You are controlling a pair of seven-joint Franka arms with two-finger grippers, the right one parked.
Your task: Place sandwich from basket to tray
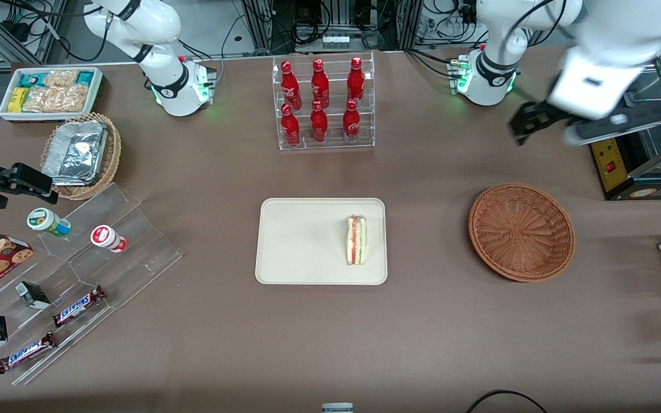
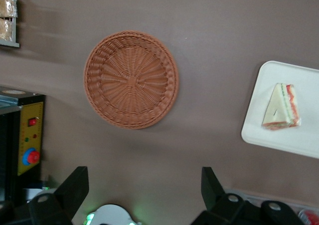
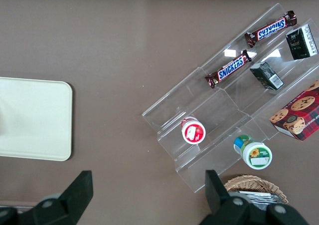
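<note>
Sandwich (image 1: 356, 240) is sitting on the tray (image 1: 296, 241), toward the tray edge nearest the basket (image 1: 521, 232), with the red and green filling facing up in the front view. Basket has nothing in it.

Left arm's jaws (image 1: 528, 123) are up high, farther from the front camera than the basket and toward the working arm's end of the bench (image 1: 422, 332), right next to the dark machine with the yellow panel (image 1: 609, 163). They're blurry in the front view, so you can't really read them there. The left wrist view sorts that out: the two black fingers (image 2: 75, 187) are spread wide with nothing between them, and the basket (image 2: 131, 79) sits out ahead of the jaws, with the sandwich (image 2: 282, 107) and a corner of the tray (image 2: 269, 130) off to one side of them.

That wrist shot also shows the sandwich's white triangular face, which the front view only gives edge-on. Right wrist view catches just a bare tray (image 3: 35, 117) end, no sandwich.
</note>
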